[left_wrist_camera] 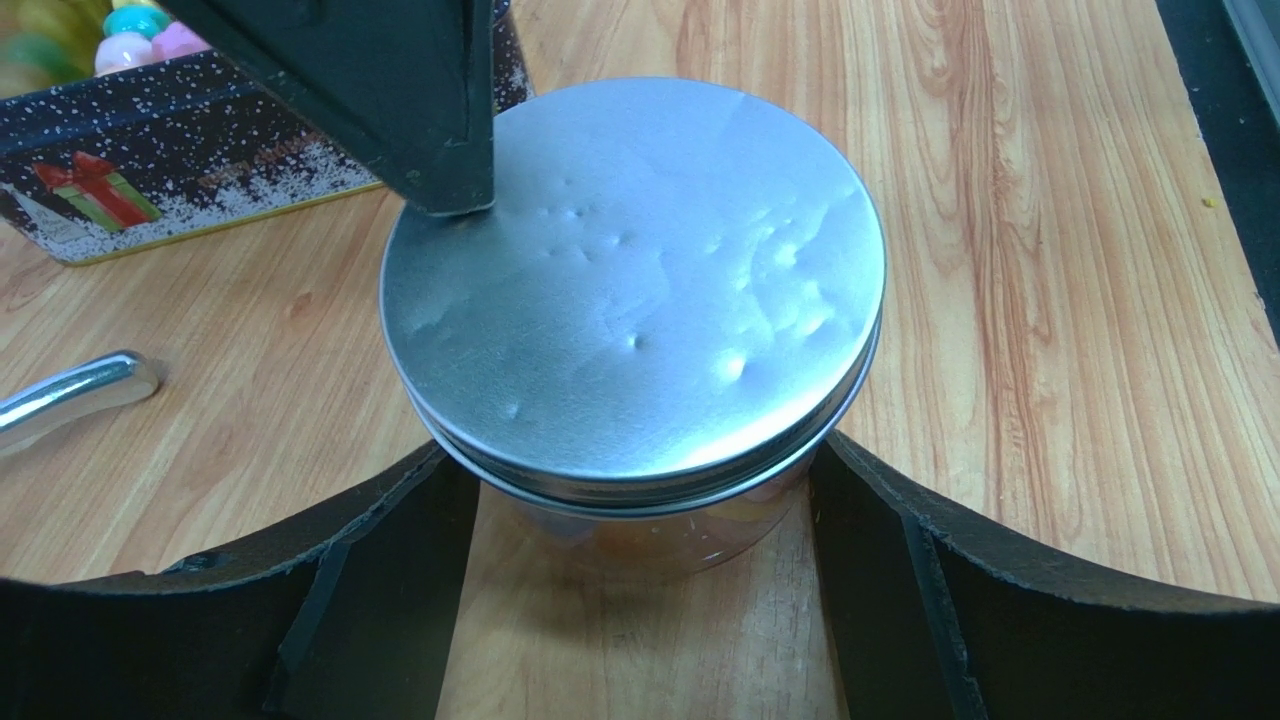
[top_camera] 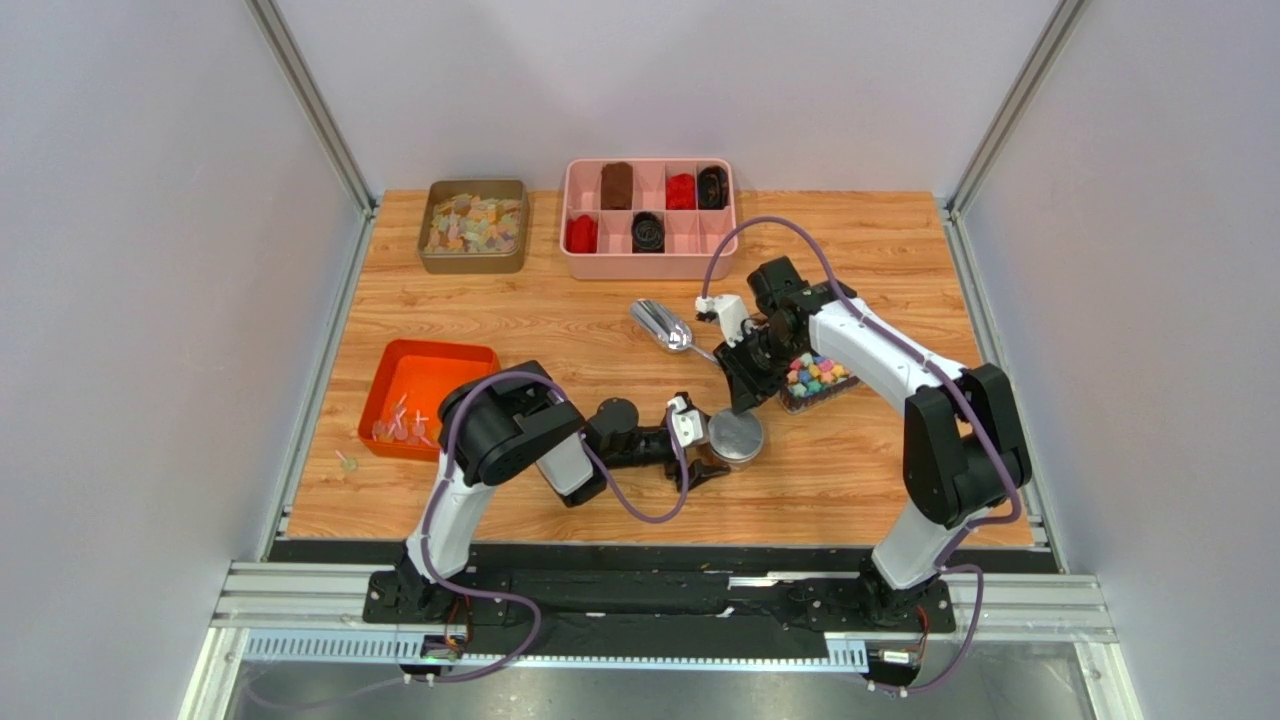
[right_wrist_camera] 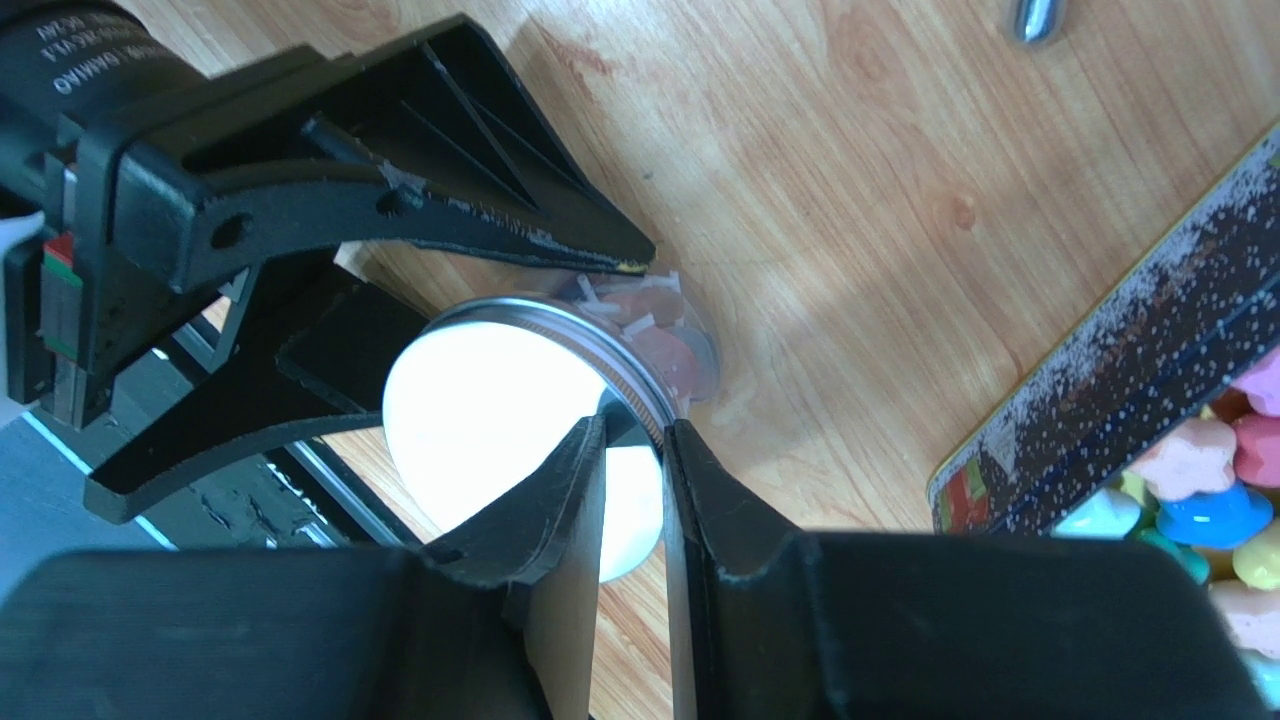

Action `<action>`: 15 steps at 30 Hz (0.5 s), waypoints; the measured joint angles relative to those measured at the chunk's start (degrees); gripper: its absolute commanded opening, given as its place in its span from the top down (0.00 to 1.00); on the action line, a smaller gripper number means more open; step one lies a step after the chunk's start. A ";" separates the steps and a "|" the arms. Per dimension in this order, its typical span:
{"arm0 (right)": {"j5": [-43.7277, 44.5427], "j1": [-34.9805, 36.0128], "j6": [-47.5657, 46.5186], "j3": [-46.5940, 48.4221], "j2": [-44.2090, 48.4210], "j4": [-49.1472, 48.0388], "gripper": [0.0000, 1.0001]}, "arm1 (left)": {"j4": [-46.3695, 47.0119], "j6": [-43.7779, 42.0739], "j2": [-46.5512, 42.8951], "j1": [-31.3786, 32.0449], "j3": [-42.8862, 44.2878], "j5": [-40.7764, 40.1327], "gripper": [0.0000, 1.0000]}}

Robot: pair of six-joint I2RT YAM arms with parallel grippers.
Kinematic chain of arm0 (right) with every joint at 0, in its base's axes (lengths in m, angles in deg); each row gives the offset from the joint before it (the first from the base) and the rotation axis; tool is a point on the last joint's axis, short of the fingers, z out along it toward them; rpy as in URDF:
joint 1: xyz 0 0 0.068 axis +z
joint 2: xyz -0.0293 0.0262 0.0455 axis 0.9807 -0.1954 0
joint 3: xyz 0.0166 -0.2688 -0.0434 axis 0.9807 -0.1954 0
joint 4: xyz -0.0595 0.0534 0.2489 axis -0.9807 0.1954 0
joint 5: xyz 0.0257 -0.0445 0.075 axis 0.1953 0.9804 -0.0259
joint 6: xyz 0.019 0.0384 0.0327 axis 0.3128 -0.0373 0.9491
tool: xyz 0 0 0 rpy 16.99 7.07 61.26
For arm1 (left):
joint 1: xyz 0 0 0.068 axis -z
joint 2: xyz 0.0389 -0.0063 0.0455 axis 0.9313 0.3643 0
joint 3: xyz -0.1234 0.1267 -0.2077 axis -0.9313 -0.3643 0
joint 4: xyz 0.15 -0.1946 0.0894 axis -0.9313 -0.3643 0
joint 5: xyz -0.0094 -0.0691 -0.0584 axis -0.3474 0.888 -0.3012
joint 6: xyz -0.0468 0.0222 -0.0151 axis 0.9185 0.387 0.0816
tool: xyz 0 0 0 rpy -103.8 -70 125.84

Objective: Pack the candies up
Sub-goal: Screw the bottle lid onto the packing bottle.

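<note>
A clear jar (top_camera: 736, 437) with a dented silver lid (left_wrist_camera: 631, 285) stands on the wooden table. My left gripper (left_wrist_camera: 631, 503) reaches in from the left; both its fingers press the jar's sides just under the lid, so it is shut on the jar. From above, my right gripper (right_wrist_camera: 637, 432) reaches the lid's rim (right_wrist_camera: 639, 393), one finger (left_wrist_camera: 406, 105) on top, the other outside. Pale and pink wrapped candies (right_wrist_camera: 657, 318) show through the jar's wall. More thin twist-wrapped candies (top_camera: 397, 428) lie in the orange bin (top_camera: 428, 365) at the left.
A dark Christmas tin (top_camera: 824, 393) of chunky bright sweets sits right beside the jar. A metal scoop (top_camera: 658, 323) lies behind it. At the back stand a pink divided tray (top_camera: 649, 263) and an olive tin (top_camera: 473, 258) of pastel pieces.
</note>
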 measured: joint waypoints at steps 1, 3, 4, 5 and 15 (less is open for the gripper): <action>0.15 0.00 -0.09 -0.17 0.44 0.04 0.78 | 0.09 0.04 0.02 0.00 0.00 -0.02 0.27; 0.59 0.00 -0.28 -0.76 1.09 0.00 0.78 | 0.17 0.07 0.07 0.00 -0.02 -0.09 0.27; 0.87 0.00 -0.39 -1.11 1.44 0.02 0.78 | 0.20 0.09 0.07 0.00 -0.02 -0.11 0.27; 1.14 0.00 -0.57 -1.46 1.75 0.02 0.78 | 0.20 0.15 0.07 0.00 0.00 -0.15 0.27; 2.62 -0.15 -2.49 -4.61 5.07 1.33 0.78 | 0.22 0.74 0.11 -0.13 0.00 -0.20 0.28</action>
